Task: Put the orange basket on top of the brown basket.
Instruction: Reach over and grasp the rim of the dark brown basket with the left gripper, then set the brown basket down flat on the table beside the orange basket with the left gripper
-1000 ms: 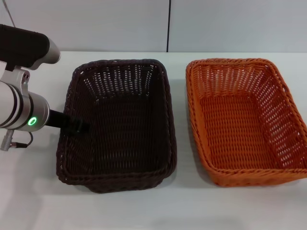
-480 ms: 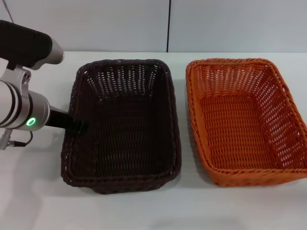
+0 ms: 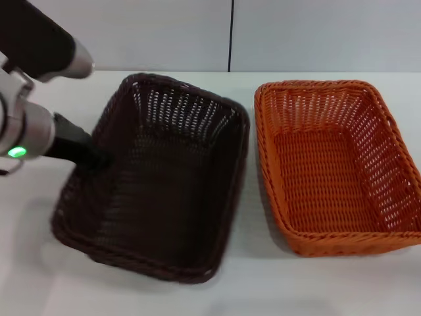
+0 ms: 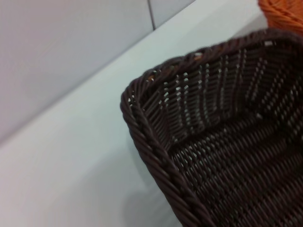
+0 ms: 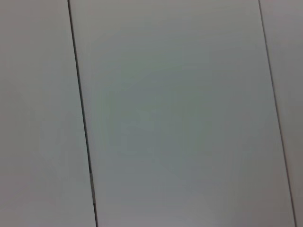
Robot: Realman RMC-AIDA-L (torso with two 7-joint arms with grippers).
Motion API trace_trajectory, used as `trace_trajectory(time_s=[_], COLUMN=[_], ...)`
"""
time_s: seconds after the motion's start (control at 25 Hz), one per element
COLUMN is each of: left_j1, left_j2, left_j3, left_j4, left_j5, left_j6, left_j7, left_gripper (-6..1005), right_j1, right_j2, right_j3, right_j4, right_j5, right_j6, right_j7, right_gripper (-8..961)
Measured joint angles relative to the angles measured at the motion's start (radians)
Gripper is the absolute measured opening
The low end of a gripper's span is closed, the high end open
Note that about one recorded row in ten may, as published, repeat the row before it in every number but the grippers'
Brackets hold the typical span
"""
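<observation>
The left gripper [image 3: 99, 160] sits at the left rim of the brown basket [image 3: 158, 191], its dark tip meeting the woven wall about halfway along that side; it appears to be gripping the rim, but the head view hides the fingers against the dark weave, so whether the jaws are spread or pressed together I cannot tell. The brown basket sits skewed on the white table [image 3: 39, 276] — its far end nearer the orange basket [image 3: 335, 164] than its near end — and it looks tilted, the left side raised. The orange basket lies flat on the table to the right, close beside the brown one without touching it and square to the table edge. No brand, label or writing can be read on either basket; the only mark is a green ring light on the left arm's silver wrist. The left wrist view shows the brown basket's braided corner [image 4: 156, 156] up close, with a sliver of orange rim [image 4: 284, 12] beyond — detail the head view lacks. The right wrist view shows only pale wall panels [image 5: 175, 113] with dark seams.
</observation>
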Motion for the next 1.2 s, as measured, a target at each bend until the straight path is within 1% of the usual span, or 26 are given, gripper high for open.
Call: trace_trajectory(time_s=[0.08, 0.12, 0.16, 0.2, 0.24, 0.36, 0.44, 0.48, 0.56, 0.64, 0.68, 0.72, 0.76, 0.8, 0.84, 0.88, 0.92, 0.96, 1.04, 1.08, 1.12, 1.2], left_j1=[0.000, -0.002, -0.002, -0.038, -0.038, -0.078, -0.097, -0.118, -0.131, -0.157, -0.187, -0.187, -0.221, -0.221, -0.240, -0.270, -0.270, -0.282, -0.298, -0.307, -0.307, -0.313], left_j2=[0.000, 0.001, 0.001, 0.002, 0.002, 0.002, 0.002, 0.002, 0.003, 0.003, 0.003, 0.003, 0.002, 0.002, 0.002, 0.002, 0.002, 0.002, 0.001, 0.000, 0.000, -0.001], left_j3=[0.000, -0.040, -0.040, -0.143, -0.143, -0.199, -0.216, -0.224, -0.227, -0.233, -0.238, -0.238, -0.238, -0.238, -0.238, -0.237, -0.237, -0.236, -0.228, -0.214, -0.214, -0.199], left_j4=[0.000, -0.035, -0.035, -0.079, -0.079, -0.104, -0.125, -0.149, -0.152, -0.149, -0.134, -0.134, -0.105, -0.105, -0.083, -0.035, -0.035, -0.011, 0.047, 0.092, 0.092, 0.130], left_j5=[0.000, -0.006, -0.006, -0.032, -0.032, -0.049, -0.056, -0.067, -0.074, -0.080, -0.082, -0.082, -0.082, -0.082, -0.082, -0.082, -0.082, -0.083, -0.082, -0.081, -0.081, -0.073], left_j6=[0.000, -0.036, -0.036, -0.146, -0.146, -0.234, -0.282, -0.322, -0.335, -0.352, -0.363, -0.363, -0.366, -0.366, -0.363, -0.349, -0.349, -0.340, -0.303, -0.259, -0.259, -0.207], left_j7=[0.000, 0.092, 0.092, 0.277, 0.277, 0.389, 0.448, 0.511, 0.539, 0.584, 0.622, 0.622, 0.658, 0.658, 0.670, 0.684, 0.684, 0.692, 0.713, 0.729, 0.729, 0.730], left_gripper=[312, 311, 310, 309, 308, 305, 297, 289, 274, 259, 252, 241, 229, 218, 206, 195, 195, 195, 196, 196, 196, 193], right_j1=[-0.005, -0.008, -0.008, -0.011, -0.011, -0.021, -0.029, -0.038, -0.041, -0.045, -0.048, -0.048, -0.048, -0.048, -0.048, -0.048, -0.048, -0.048, -0.048, -0.049, -0.049, -0.049], right_j2=[0.001, 0.001, 0.001, 0.001, 0.001, 0.003, 0.005, 0.006, 0.006, 0.008, 0.009, 0.009, 0.009, 0.010, 0.010, 0.011, 0.011, 0.011, 0.012, 0.012, 0.012, 0.012], right_j3=[-0.001, -0.004, -0.004, -0.005, -0.005, -0.007, -0.008, -0.014, -0.017, -0.025, -0.036, -0.036, -0.041, -0.044, -0.046, -0.051, -0.051, -0.054, -0.059, -0.060, -0.060, -0.061], right_j4=[-0.012, -0.018, -0.018, -0.023, -0.023, -0.037, -0.049, -0.061, -0.067, -0.077, -0.083, -0.083, -0.084, -0.085, -0.086, -0.087, -0.087, -0.088, -0.088, -0.088, -0.088, -0.088], right_j5=[-0.004, -0.005, -0.005, -0.006, -0.006, -0.006, -0.006, -0.007, -0.007, -0.007, -0.007, -0.007, -0.007, -0.007, -0.007, -0.007, -0.007, -0.006, -0.003, -0.003, -0.003, -0.003], right_j6=[0.006, 0.007, 0.007, 0.008, 0.008, 0.013, 0.021, 0.028, 0.032, 0.038, 0.042, 0.042, 0.043, 0.043, 0.044, 0.044, 0.044, 0.044, 0.045, 0.045, 0.045, 0.045], right_j7=[0.000, 0.000, 0.000, 0.000, 0.000, -0.005, -0.006, -0.007, -0.008, -0.009, -0.010, -0.010, -0.010, -0.010, -0.010, -0.010, -0.010, -0.010, -0.010, -0.010, -0.010, -0.010], right_gripper=[790, 790, 790, 790, 790, 790, 790, 790, 790, 790, 790, 790, 790, 790, 790, 790, 790, 790, 790, 790, 790, 790])
